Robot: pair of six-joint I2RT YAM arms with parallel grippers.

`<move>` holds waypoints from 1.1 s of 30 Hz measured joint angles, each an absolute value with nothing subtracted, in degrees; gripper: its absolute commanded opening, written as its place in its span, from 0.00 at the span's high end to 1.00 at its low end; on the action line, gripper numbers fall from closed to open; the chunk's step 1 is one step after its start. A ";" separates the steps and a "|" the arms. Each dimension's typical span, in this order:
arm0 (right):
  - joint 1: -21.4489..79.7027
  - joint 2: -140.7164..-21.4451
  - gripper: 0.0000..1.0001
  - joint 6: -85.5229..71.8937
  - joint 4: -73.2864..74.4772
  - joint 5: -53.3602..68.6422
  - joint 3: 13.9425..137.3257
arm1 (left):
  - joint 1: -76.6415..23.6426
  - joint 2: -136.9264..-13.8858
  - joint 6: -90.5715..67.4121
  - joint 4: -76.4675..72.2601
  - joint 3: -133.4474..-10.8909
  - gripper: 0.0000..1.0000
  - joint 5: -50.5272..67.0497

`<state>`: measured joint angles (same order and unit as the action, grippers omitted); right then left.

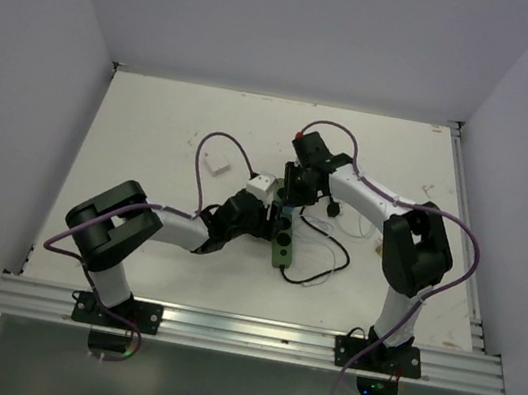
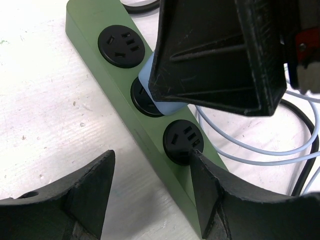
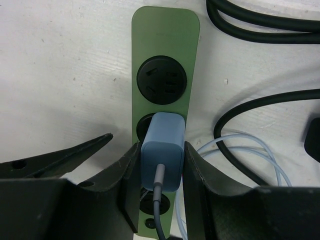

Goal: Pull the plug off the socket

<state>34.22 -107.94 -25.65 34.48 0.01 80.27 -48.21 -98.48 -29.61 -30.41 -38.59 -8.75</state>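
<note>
The socket is a long green power strip with round black outlets, lying mid-table. A light blue plug with a grey cord sits in its middle outlet. My right gripper is shut on the plug, one finger on each side, and shows above the strip in the top view. My left gripper is open at the left edge of the strip's middle. Its right finger rests on the strip beside an empty outlet and its left finger is over the table. The plug shows under the right gripper's finger.
A thick black cord and a thin pale blue cable loop on the table right of the strip. A small white block lies at the back left. White walls enclose the table on three sides.
</note>
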 measured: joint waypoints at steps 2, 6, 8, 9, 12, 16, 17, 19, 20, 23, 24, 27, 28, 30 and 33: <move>33.36 -107.92 1.00 -25.80 34.17 1.72 79.99 | -48.29 -98.45 -29.93 -30.81 -38.33 0.37 -8.82; 31.48 -107.33 1.00 -26.00 32.53 5.50 78.63 | -48.38 -98.06 -30.74 -32.38 -37.15 0.37 -9.04; 30.74 -107.20 1.00 -26.15 31.48 7.42 78.00 | -48.38 -97.58 -30.94 -32.82 -36.47 0.38 -9.19; 30.41 -107.13 1.00 -26.17 30.92 8.29 77.67 | -48.38 -97.38 -30.96 -33.06 -36.14 0.38 -9.19; 29.78 -107.07 1.00 -26.17 30.13 9.98 77.21 | -48.38 -97.17 -31.09 -33.63 -35.31 0.38 -9.15; 29.63 -107.07 1.00 -26.09 29.95 10.09 77.12 | -48.40 -97.19 -31.94 -35.11 -34.41 0.39 -9.13; 29.80 -107.07 1.00 -26.00 30.00 9.85 77.14 | -48.40 -97.25 -32.10 -35.51 -34.24 0.41 -9.10; 30.72 -107.07 1.00 -25.78 30.57 8.54 77.71 | -48.40 -97.54 -32.42 -36.14 -34.11 0.45 -8.88; 31.27 -107.13 1.00 -25.47 31.07 7.38 78.13 | -48.40 -97.69 -32.45 -36.32 -34.13 0.46 -8.75; 34.72 -108.51 1.00 -24.29 34.74 0.78 81.41 | -48.40 -98.61 -32.47 -36.95 -34.33 0.46 -8.05; 35.94 -109.38 1.00 -23.92 36.14 -1.41 82.91 | -48.40 -98.85 -32.49 -37.01 -34.37 0.46 -7.84; 39.24 -111.87 1.00 -23.09 39.92 -7.86 87.13 | -48.40 -99.55 -32.64 -37.71 -34.52 0.46 -7.42; 40.01 -112.40 1.00 -22.92 40.80 -9.39 88.16 | -48.40 -99.81 -32.82 -38.06 -34.65 0.46 -7.22; 41.04 -113.45 1.00 -22.87 42.28 -11.53 89.80 | -48.40 -100.22 -33.08 -38.54 -34.79 0.47 -6.94; 42.13 -114.80 1.00 -22.87 44.25 -13.93 91.94 | -48.40 -100.75 -33.45 -39.09 -35.09 0.47 -6.55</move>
<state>42.13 -114.80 -22.87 44.25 -13.93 91.94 -48.40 -100.75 -33.45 -39.09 -35.09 -6.55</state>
